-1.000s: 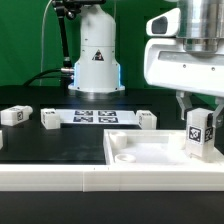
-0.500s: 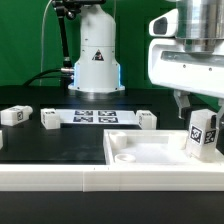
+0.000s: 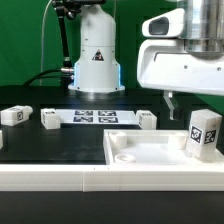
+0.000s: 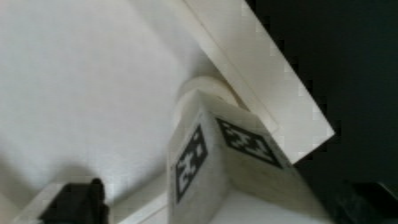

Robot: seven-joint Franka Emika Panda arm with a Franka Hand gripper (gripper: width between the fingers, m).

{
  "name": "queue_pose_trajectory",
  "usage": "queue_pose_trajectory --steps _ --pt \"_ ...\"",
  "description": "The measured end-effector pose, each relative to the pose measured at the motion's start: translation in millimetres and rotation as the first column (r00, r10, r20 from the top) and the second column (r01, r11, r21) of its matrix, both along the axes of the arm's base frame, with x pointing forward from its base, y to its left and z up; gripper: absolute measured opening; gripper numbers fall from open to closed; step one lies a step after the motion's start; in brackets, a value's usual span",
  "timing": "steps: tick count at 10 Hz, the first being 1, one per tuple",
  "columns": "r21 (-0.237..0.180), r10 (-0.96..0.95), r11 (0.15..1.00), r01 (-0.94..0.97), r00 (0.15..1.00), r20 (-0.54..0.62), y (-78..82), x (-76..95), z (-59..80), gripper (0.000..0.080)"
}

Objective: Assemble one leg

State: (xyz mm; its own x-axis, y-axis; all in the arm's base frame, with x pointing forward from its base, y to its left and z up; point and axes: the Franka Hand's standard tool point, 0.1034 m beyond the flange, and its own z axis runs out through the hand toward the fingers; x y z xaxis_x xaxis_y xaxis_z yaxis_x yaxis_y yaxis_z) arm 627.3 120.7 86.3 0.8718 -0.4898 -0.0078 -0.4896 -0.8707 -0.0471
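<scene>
Standing upright at the corner of the white tabletop (image 3: 140,160) on the exterior view's right, the leg (image 3: 204,133) shows its tag. The gripper (image 3: 196,98) hangs just above it, holding nothing. Its one visible finger (image 3: 170,104) sits off to the leg's side, so the jaws look spread wide. Small white parts (image 3: 49,119) lie beside the marker board (image 3: 95,117) on the black bench (image 3: 60,148).

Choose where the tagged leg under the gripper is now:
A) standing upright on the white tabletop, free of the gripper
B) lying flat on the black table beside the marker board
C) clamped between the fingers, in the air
A: the leg stands upright on the tabletop, and the gripper hangs above it without touching it.
</scene>
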Motion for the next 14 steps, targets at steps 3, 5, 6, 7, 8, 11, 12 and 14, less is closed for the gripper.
queue_pose_trajectory --steps 3,5,6,7,8,11,12,14 --pt "-0.008 0.326 0.945 -0.326 0.945 -0.021 -1.4 0.2 -5.6 0.0649" --pt "-0.011 0.490 0.872 -0.490 0.872 -0.017 -6.6 1.7 -6.3 0.0649" --pt "-0.023 0.556 0.831 -0.556 0.831 -0.018 -7.2 3.1 -5.1 0.0649" --pt "-0.030 0.591 0.806 -0.591 0.807 -0.019 -6.8 4.2 -4.0 0.0649" --pt "-0.033 0.640 0.767 -0.640 0.768 -0.017 -6.8 4.7 -3.5 0.0649" --pt "-0.032 0.653 0.757 -0.653 0.757 -0.018 -7.9 4.2 -4.2 0.0521" --pt "-0.031 0.653 0.757 -0.653 0.757 -0.018 -7.9 4.1 -4.3 0.0383" --pt "-0.030 0.628 0.778 -0.628 0.778 -0.019 -7.7 3.7 -4.6 0.0290"
